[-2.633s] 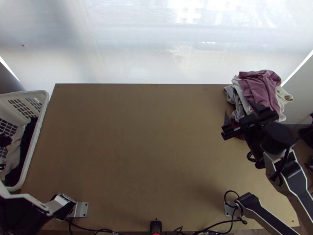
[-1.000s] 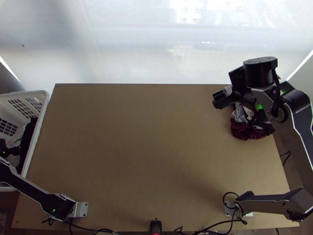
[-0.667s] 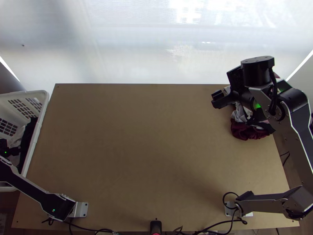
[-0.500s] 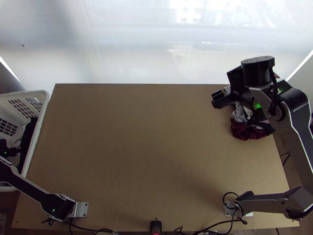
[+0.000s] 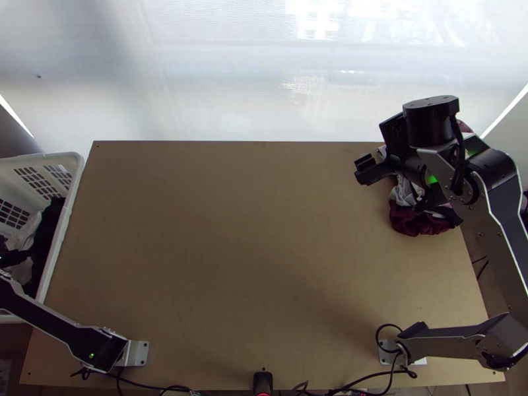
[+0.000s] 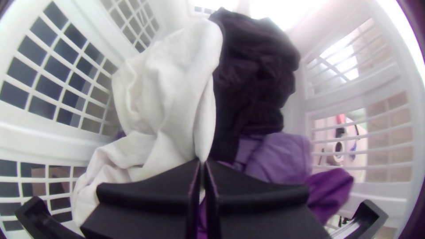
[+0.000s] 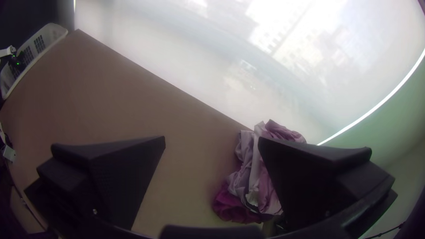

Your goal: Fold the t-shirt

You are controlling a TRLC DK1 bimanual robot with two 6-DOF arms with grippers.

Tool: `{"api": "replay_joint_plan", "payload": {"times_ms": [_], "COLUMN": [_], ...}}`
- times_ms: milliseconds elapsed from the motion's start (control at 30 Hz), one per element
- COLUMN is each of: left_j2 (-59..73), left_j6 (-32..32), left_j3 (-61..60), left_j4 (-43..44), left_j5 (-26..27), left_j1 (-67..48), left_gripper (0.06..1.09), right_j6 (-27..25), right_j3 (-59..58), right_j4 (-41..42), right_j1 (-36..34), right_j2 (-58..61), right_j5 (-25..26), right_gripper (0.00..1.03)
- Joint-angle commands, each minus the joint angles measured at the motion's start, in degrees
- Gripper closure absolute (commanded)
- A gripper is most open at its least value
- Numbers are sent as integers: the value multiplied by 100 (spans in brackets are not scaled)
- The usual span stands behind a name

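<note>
One white basket [image 5: 70, 204] sits by the left side of the table [image 5: 231, 231], with bunched white cloth [image 6: 164, 84], black cloth [image 6: 256, 66] and purple cloth [image 6: 283, 155] inside. The left gripper [image 5: 14, 257] is down in there, its fingers closed together against the white cloth; I can't tell if they pinch any. Over at the far right corner, the right gripper [image 5: 410, 193] has its fingers wide apart, nothing between them, above a crumpled clothes pile [image 5: 419, 223]. Which piece is the t-shirt, I can't tell.
</note>
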Motion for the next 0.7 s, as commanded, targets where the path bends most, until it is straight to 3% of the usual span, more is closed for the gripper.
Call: {"api": "replay_joint_plan", "payload": {"times_ms": [0, 167, 267, 367, 667], "left_j2": [-1369, -2265, -2933, -4181, -6730], "left_j6": [-129, 310, 908, 1576, 1602], "left_j3": [-265, -283, -573, -1680, -3025], "left_j4": [-1342, -2537, -3600, -3600, -3618], "left_j5": [738, 1292, 1634, 1696, 1696], "left_j1": [63, -16, -219, -491, -1651], "left_gripper": [105, 105, 105, 105, 105], "right_j6": [-3, -29, -82, -73, -82], "right_j3": [3, 29, 47, 38, -15], "right_j4": [82, 188, 214, 223, 214], "right_j1": [23, 172, 251, 251, 260], "right_j2": [2, 19, 37, 37, -7], "right_j5": [-8, -8, 1, -8, -8], "right_gripper": [5, 5, 5, 5, 5]}}
